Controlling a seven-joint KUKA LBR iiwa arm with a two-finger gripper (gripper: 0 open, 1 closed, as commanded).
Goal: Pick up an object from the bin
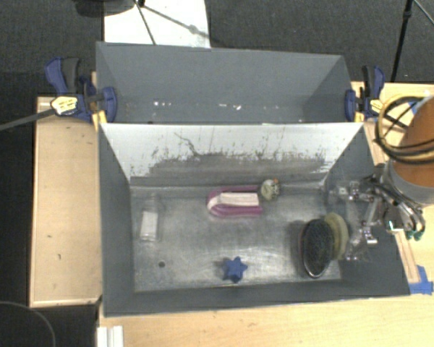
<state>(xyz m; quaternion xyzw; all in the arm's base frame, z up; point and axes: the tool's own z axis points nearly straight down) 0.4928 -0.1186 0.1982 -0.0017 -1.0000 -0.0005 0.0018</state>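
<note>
I see the arm (412, 183) entering at the right edge of the frame. Its orange wrist cover (428, 147) carries looped black cables (399, 125). The gripper (360, 226) sits lower left of the wrist, at centre right.

Bright, even light from overhead: the scuffed grey metal bin (224, 147) carries a pale sheen on its sloped back wall and floor, loose things inside throw only faint short shadows, black floor (14, 35) around reads dim.

Star (233, 268) left of brush (317, 249), in bin (224, 157)
</note>
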